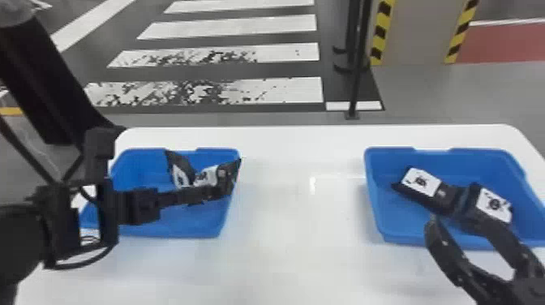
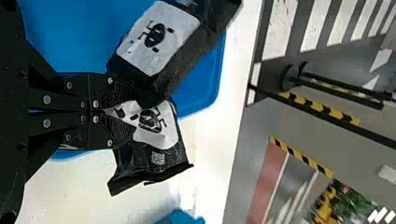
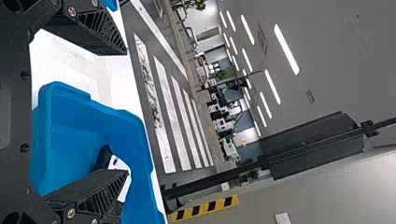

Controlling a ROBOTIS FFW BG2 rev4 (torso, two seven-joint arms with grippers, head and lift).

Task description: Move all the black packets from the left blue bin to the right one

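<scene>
The left gripper (image 1: 221, 191) is over the right part of the left blue bin (image 1: 190, 231). In the left wrist view, this gripper (image 2: 126, 112) is shut on a corner of a black packet (image 2: 161, 156) with a white label. Another black packet (image 2: 184, 56) lies beside it, seen in the head view as the left packet (image 1: 180, 170). At the near side of the right blue bin (image 1: 381, 211), the right gripper (image 1: 451, 224) stands open. Two black packets, one (image 1: 421, 182) left and one (image 1: 493, 205) right, lie in that bin; the right gripper (image 3: 125, 112) has nothing between its fingers.
Both bins stand on a white table (image 1: 300, 211), with a wide stretch of tabletop between them. Behind the table is a floor with white stripes and a thin black post (image 1: 357, 73). The left arm reaches across the left bin's near-left part.
</scene>
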